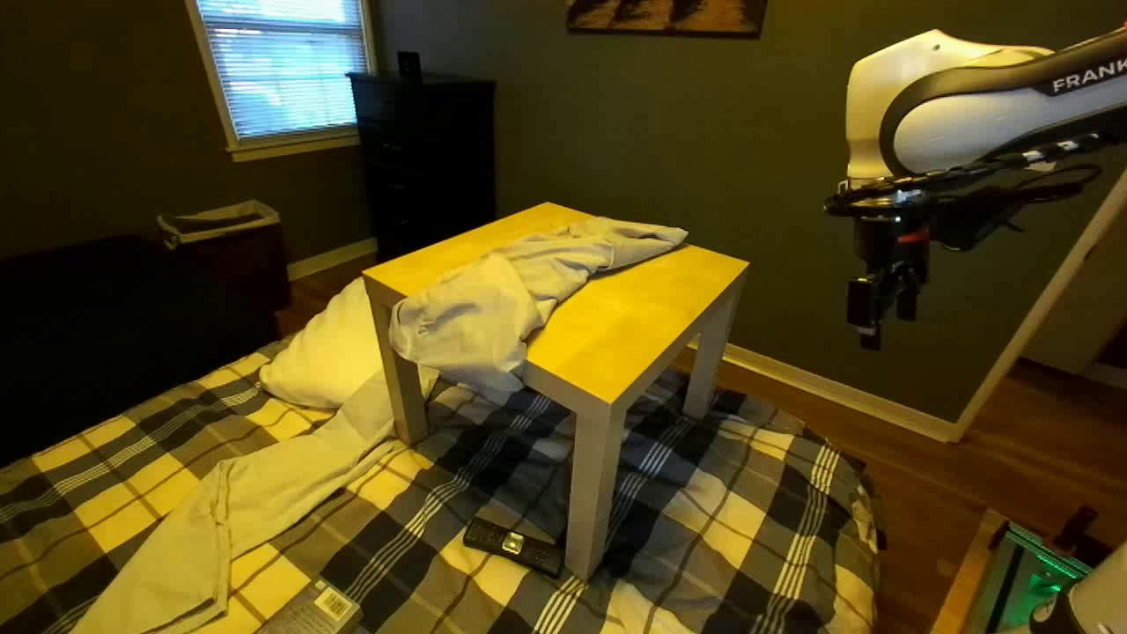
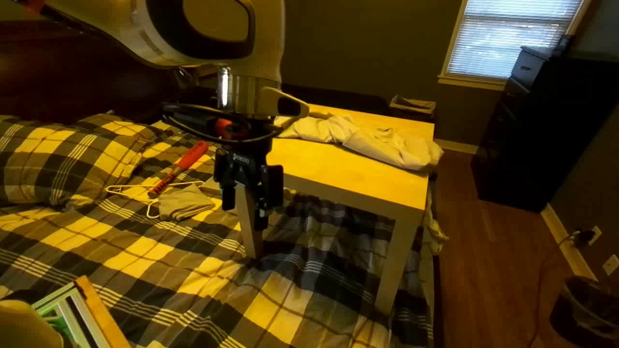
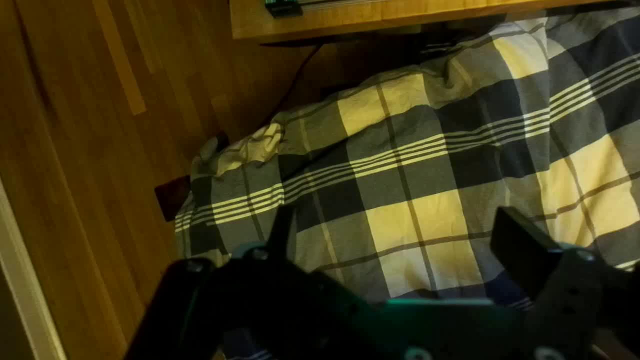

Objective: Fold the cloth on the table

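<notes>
Dark walls (image 1: 651, 158) stand round a broad plaid bedspread (image 1: 731, 511), whose soft footing seems the largest hazard: the table (image 1: 651, 326) rests on it, so a firm push from above might rock it. With clock hours read from the tabletop's middle in an exterior view, the cloth (image 1: 524, 282) lies bunched across the table from two o'clock to eight, where it droops past the edge; dragged that way, its hanging weight could pull it off. Crumpled layers hide any clear hem, so a pinch may catch several thicknesses or slip free. Pale fabric (image 1: 290, 475) also trails over the bedspread at eight; I cannot tell whether it joins the cloth, and if so, lifting could snag. Hanging well apart at three o'clock, the gripper (image 3: 394, 215) is released, its fingers (image 3: 525, 255) spread with nothing between; swung across too low, it would probably strike the table's edge. Counted by size: one bedspread, one dark cabinet (image 1: 431, 158) between ten and eleven, one table with three legs (image 1: 594, 493) showing, one window (image 1: 280, 70) at ten, one wall picture (image 1: 665, 16) between twelve and one, one stretch of pale fabric, one cloth, one white pillow (image 1: 326, 352) toward nine, one gripper, two fingers, and one remote (image 1: 513, 544) between six and seven, just beside a leg.
</notes>
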